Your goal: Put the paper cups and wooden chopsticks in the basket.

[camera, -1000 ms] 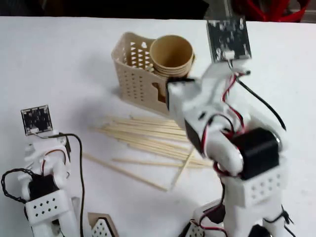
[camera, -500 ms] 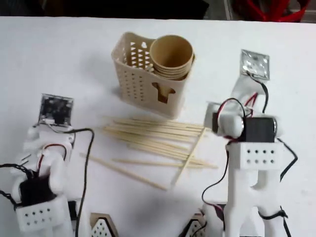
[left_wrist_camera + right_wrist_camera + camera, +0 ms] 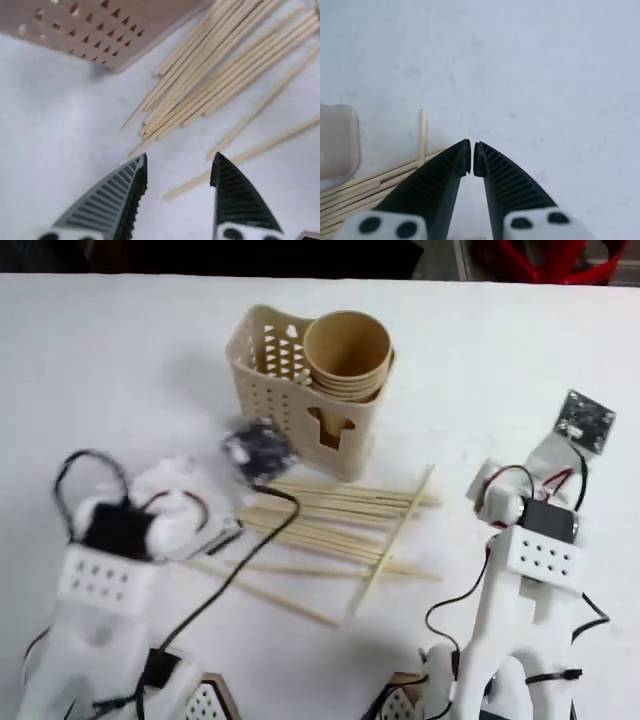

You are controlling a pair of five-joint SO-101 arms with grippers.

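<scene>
Paper cups point(image 3: 347, 350) sat stacked in the basket point(image 3: 262, 390); wooden chopsticks point(image 3: 330, 520) lay loose on the counter point(image 3: 120, 350) beside it. Left gripper point(image 3: 177, 170) gaped above their tips; right gripper point(image 3: 471, 157) closed, empty. Risk: pinched sticks could slip and scatter.

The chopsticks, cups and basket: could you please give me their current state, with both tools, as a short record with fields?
basket: upright on the table
paper cups: stacked inside the basket
chopsticks: loose pile lying on the table beside the basket
left tool: open, holding nothing, close to the pile's ends
right tool: shut, holding nothing, over bare table next to the pile
remaining: chopsticks not yet in the basket
</scene>
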